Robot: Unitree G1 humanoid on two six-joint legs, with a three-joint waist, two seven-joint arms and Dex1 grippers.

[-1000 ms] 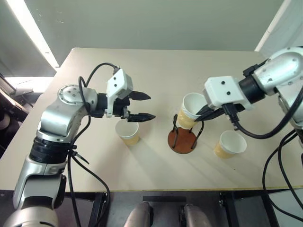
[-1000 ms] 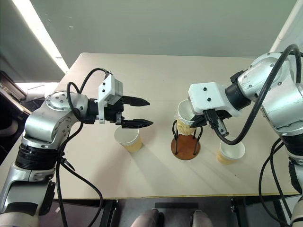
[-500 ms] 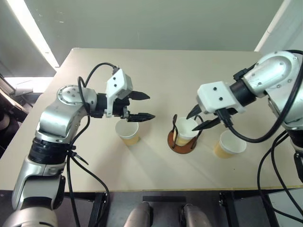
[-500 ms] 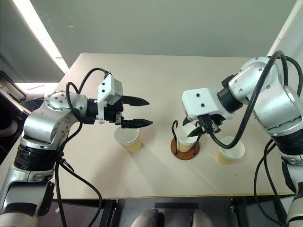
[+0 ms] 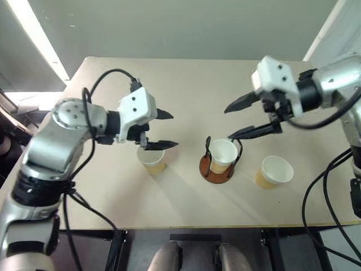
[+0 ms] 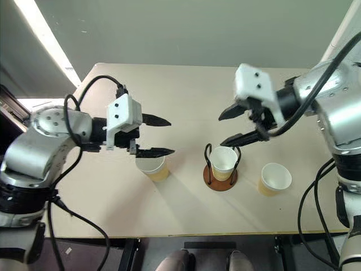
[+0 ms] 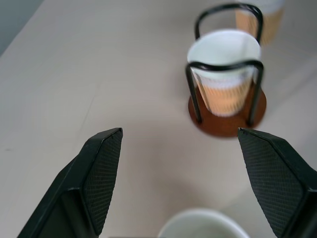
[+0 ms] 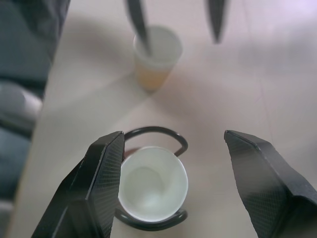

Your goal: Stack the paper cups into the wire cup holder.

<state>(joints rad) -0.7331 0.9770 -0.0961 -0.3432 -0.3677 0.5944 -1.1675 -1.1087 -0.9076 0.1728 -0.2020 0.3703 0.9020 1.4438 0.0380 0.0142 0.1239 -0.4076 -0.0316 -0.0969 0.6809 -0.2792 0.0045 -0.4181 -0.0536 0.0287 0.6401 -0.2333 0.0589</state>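
Released cup (image 5: 223,153) now inside holder (image 5: 217,170)

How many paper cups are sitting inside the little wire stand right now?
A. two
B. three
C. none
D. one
D. One cup stands between the black loops of the wire stand, while the other two cups sit on the table on either side of it.
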